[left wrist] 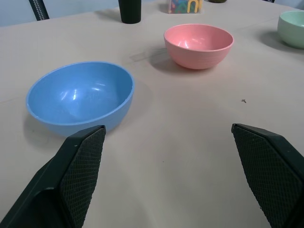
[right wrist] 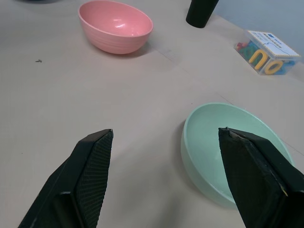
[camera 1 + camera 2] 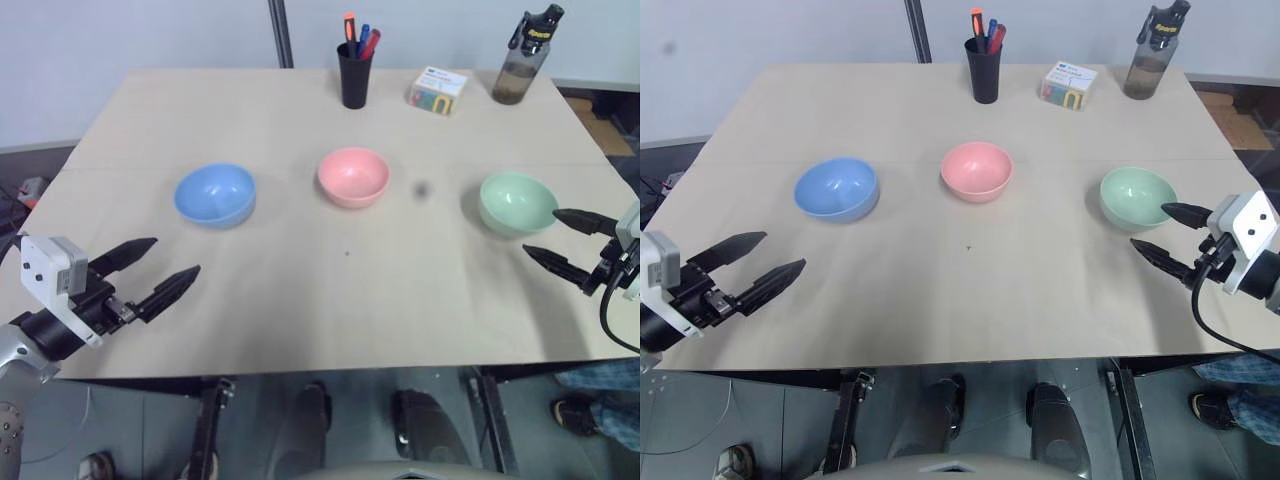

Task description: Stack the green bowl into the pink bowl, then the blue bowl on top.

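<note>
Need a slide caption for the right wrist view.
Open right gripper near the green bowl, pink bowl beyond.

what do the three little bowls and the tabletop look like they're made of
The round pale green bowl, salmon-pink bowl and sky-blue bowl look like smooth moulded plastic with a semi-gloss finish: soft highlights show inside each. The beige tabletop looks like matte laminate or painted board, with no visible grain; which one is unclear.
</note>
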Robot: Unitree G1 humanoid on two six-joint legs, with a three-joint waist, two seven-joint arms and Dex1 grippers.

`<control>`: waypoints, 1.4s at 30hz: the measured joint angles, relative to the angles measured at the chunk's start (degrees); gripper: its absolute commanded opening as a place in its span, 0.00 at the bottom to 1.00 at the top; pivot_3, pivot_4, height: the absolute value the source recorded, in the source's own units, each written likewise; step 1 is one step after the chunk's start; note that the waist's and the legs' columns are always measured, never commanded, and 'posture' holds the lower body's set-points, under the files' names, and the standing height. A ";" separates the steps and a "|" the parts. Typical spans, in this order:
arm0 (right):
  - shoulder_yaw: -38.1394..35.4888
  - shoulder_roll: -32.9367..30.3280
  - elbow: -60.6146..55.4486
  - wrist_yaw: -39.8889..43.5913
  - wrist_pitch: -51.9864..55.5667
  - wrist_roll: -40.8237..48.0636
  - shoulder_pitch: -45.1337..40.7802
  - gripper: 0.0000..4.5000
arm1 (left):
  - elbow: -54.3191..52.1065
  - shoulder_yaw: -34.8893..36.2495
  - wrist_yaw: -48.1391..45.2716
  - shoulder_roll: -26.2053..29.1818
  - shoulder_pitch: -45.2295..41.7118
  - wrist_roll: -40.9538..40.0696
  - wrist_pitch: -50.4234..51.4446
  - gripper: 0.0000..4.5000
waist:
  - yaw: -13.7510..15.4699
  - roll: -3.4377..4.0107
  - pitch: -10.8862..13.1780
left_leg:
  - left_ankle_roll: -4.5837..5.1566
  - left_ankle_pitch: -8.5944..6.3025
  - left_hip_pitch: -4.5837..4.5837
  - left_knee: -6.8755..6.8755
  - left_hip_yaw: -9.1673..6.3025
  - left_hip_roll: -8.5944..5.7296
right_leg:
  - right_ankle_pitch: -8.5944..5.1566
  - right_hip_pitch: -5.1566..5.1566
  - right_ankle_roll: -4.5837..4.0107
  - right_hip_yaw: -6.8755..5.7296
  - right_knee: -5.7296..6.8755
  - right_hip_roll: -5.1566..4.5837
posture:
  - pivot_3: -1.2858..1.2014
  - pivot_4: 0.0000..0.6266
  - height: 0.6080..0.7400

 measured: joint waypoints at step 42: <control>49.72 39.78 78.75 -8.01 -42.43 -42.25 -66.26 0.02 | -20.48 0.04 8.22 -8.53 8.14 -11.25 0.04 1.00 | -2.05 0.00 0.05 | -0.05 0.05 0.17 -0.20 -0.17 0.06 | 0.16 -0.13 -0.28 -0.07 0.40 0.23 | 0.52 0.24 1.00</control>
